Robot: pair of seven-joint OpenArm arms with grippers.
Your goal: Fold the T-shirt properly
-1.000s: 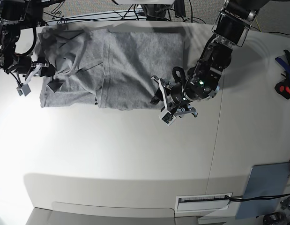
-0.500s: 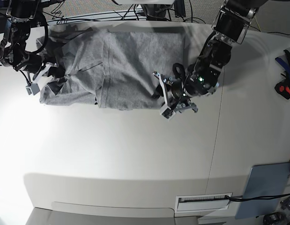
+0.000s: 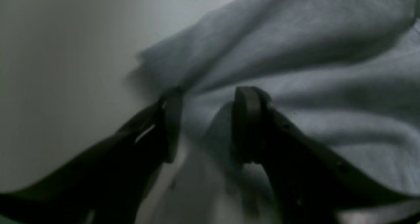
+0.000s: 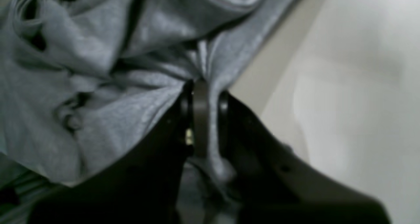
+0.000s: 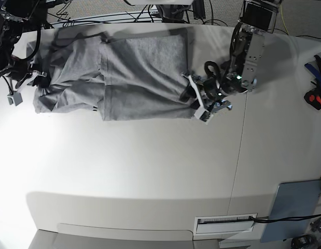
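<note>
the t-shirt (image 5: 129,72) is lying spread across the far part of the white table (image 5: 150,166), stretching between the two tools, and it is reading as soft, light, limp cotton that is going to sag and crease wherever it is not supported. the right gripper (image 4: 201,96) is pinching a gathered ridge of grey cloth, its dark jaws pressed together on the fabric, with bunched folds piling up to one side of it and bare table on the other. the left gripper (image 3: 208,119) is standing spread, cloth lying between and just ahead of its curved black fingers (image 3: 247,119) without being clamped; the shirt's edge is sitting right at its tips. the knit is looking matte, faintly fuzzy and heathered, not slippery, so a hold on a hem or corner is probably going to keep better than a hold on a loose mid-panel wrinkle. the tabletop is looking smooth and hard.
</note>
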